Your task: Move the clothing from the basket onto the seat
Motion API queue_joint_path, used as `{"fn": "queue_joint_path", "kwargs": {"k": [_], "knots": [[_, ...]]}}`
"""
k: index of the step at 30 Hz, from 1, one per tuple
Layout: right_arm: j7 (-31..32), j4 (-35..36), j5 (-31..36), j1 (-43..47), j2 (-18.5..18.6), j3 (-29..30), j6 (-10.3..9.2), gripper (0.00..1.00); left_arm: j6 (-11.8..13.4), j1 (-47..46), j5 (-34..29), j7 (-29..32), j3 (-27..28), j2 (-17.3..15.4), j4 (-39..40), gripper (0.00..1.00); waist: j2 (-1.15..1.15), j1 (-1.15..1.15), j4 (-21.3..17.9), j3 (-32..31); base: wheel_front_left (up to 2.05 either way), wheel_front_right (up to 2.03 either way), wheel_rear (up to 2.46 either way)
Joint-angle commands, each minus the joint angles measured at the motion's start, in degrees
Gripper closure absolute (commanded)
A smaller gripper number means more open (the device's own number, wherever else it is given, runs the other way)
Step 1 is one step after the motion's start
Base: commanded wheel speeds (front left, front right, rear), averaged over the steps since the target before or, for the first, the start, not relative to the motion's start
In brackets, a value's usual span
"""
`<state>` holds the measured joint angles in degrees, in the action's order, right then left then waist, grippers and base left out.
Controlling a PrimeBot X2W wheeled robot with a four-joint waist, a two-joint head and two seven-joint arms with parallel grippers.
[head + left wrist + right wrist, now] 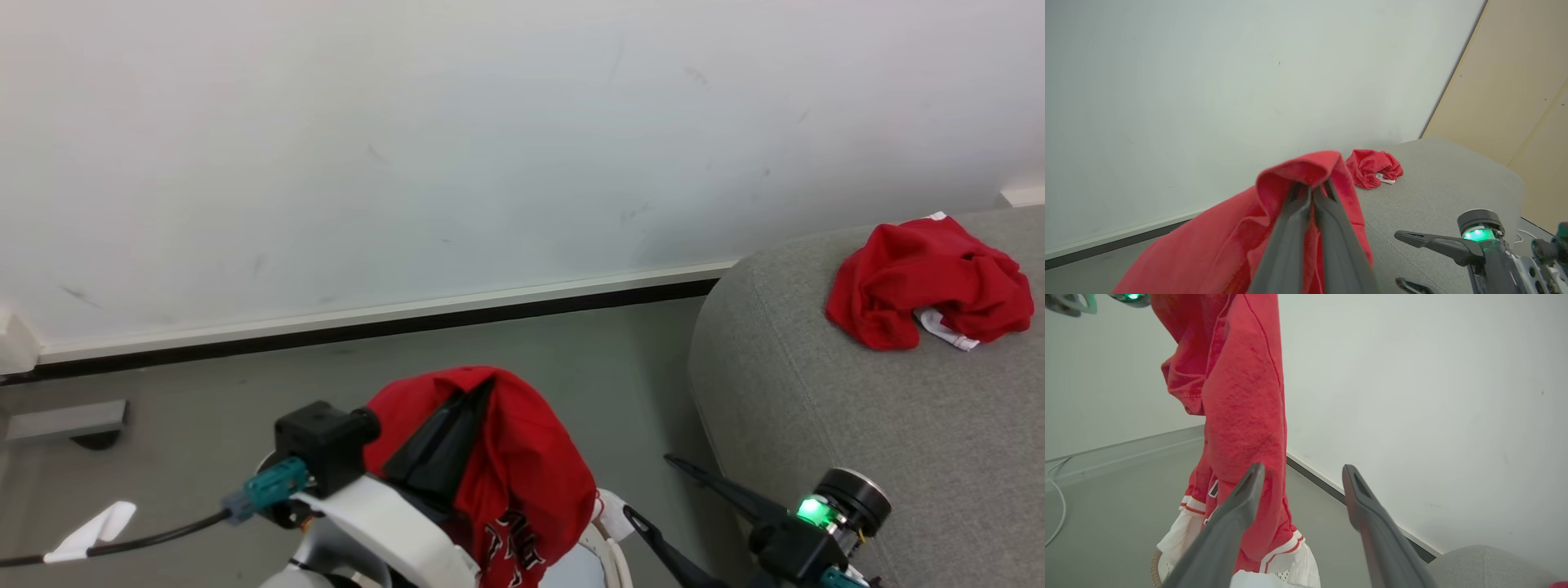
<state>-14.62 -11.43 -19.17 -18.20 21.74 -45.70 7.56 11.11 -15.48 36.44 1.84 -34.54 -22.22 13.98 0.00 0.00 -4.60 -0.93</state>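
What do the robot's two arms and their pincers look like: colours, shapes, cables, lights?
Each pincer has two long, dark grey fingers that taper to a point. Behind the left pincer sit a black boxy block, a teal plug with a dark cable bearing a white tag, and a pale white forearm. The right pincer has a green light and a round black cap.

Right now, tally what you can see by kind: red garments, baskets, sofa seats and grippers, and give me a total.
Grey fabric sofa seat: 1
Cream-white plastic laundry basket: 1
Bright red fabric garments: 2, the hanging garment and the crumpled garment on the seat
Grippers: 2, left gripper shut on the hanging garment, right gripper open
Total: 6
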Motion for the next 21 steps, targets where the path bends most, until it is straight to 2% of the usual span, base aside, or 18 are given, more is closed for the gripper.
{"fn": "queue_joint_path", "kwargs": {"k": [1,8,10,17,18,19,20,21], "knots": [[0.04,-1.19,-1.11,-2.2,-0.09,-1.57,-0.15,0.0,-0.4,-0.98,-0.88,0.06,-0.25,0.24,0.42,1.0,0.0,0.0,0.31,0.06,0.0,0.0,0.0],[-0.47,-8.05,-4.6,-8.57,-3.83,-7.81,-0.15,0.0,-1.39,-2.76,-1.24,1.12,-2.42,1.53,1.01,1.0,0.0,0.0,1.27,0.05,0.0,0.0,0.0],[-0.51,-10.98,-6.14,-9.72,-5.96,-9.62,-0.15,0.0,-1.69,-3.3,-1.44,1.41,-2.93,1.72,0.96,1.0,0.0,0.0,1.36,0.06,0.0,0.0,0.0],[-0.58,-20.53,-9.2,-14.18,-12.34,-10.29,-0.15,0.0,-2.91,-4.43,-0.76,2.37,-5.0,3.07,2.04,1.0,0.0,0.0,1.6,0.1,0.0,0.0,0.0],[-0.58,-21.53,-9.27,-14.61,-12.96,-10.05,-0.15,0.27,-2.93,-4.56,-0.69,2.48,-5.28,3.29,2.05,1.0,0.0,0.0,1.85,0.11,0.0,0.0,0.0],[-0.59,-22.16,-9.48,-14.79,-13.45,-9.8,-0.15,0.59,-3.11,-4.82,-0.73,2.51,-5.58,3.44,1.87,1.0,0.0,0.0,2.22,0.14,0.0,0.0,0.0],[-0.58,-22.67,-10.22,-14.61,-13.99,-9.8,-0.15,1.0,-3.23,-5.04,-0.94,2.56,-5.7,3.5,1.57,1.0,0.0,0.0,2.48,0.14,0.0,0.0,0.0],[-0.58,-22.88,-10.96,-14.46,-14.26,-10.1,-0.15,1.0,-3.26,-5.15,-1.16,2.57,-5.76,3.48,1.25,1.0,0.0,0.0,2.7,0.13,0.0,0.0,0.0]]}}
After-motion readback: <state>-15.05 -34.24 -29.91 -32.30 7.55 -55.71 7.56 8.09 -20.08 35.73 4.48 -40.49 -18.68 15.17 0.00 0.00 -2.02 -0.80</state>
